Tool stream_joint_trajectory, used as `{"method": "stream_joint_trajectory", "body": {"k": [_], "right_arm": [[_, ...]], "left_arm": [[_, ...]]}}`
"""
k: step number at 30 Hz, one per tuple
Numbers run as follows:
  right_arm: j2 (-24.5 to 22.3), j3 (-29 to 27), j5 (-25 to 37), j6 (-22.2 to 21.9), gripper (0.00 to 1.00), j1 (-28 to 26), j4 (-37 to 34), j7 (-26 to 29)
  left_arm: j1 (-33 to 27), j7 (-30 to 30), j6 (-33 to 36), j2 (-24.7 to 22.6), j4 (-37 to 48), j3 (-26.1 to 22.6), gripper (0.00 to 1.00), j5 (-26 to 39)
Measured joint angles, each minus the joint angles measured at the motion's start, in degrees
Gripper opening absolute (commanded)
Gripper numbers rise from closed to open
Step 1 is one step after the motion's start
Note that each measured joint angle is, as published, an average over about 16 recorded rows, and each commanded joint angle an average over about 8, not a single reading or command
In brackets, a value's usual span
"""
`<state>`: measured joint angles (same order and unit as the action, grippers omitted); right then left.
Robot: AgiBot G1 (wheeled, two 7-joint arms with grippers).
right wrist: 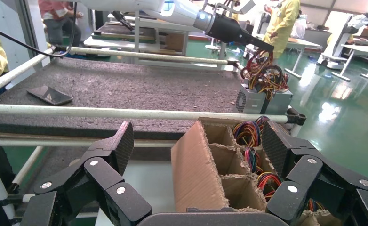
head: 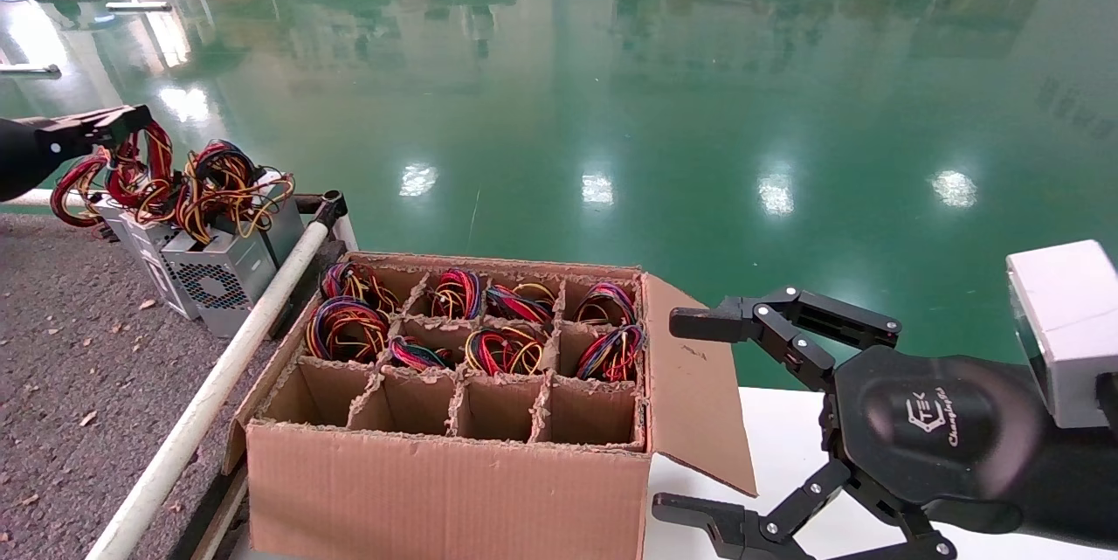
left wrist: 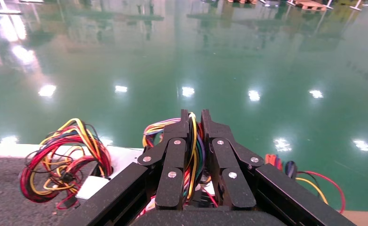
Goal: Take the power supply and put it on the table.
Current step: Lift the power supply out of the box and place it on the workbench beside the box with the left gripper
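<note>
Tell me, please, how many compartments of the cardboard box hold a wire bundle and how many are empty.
Compartments of the cardboard box holding a wire bundle: 8
Empty compartments: 4
Total compartments: 12
Meanwhile the left gripper is shut on the wires of the power supply; the right gripper is open beside the box.

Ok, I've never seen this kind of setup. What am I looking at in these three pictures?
This is a two-armed robot. The wide picture comes from a camera on its head, and the other two come from cameras on its wrists. The left gripper is closed on the wire bundle of a power supply, over the dark grey table. The right gripper hangs open and holds nothing, beside a cardboard box whose divided cells hold more wired units.
</note>
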<state>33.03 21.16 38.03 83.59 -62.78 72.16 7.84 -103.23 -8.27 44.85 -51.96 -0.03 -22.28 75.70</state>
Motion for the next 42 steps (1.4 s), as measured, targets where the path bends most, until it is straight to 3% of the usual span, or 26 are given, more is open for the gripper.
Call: {"method": "stream_joint_trajectory", "body": {"k": [2,3,9,11,42], "right_arm": [[0.00,0.00,0.00,0.00,1.00,0.00,0.00,0.00],[0.00,0.00,0.00,0.00,1.00,0.00,0.00,0.00],[0.00,0.00,0.00,-0.01,1.00,0.01,-0.01,0.00],[0.00,0.00,0.00,-0.01,1.00,0.01,-0.01,0.00],[-0.01,0.00,-0.01,-0.02,1.00,0.01,-0.02,-0.01]], "left_arm": [[0.00,-0.12,0.88,0.10,0.00,-0.03,0.05,0.04],[0.00,-0.18,1.38,0.16,0.00,-0.04,0.14,0.05],[0.01,-0.52,4.44,0.59,-0.01,-0.16,0.88,0.19],[0.01,-0.60,5.23,0.72,-0.01,-0.20,1.00,0.22],[-0.02,-0.67,5.32,0.75,-0.05,-0.20,1.00,0.30]]}}
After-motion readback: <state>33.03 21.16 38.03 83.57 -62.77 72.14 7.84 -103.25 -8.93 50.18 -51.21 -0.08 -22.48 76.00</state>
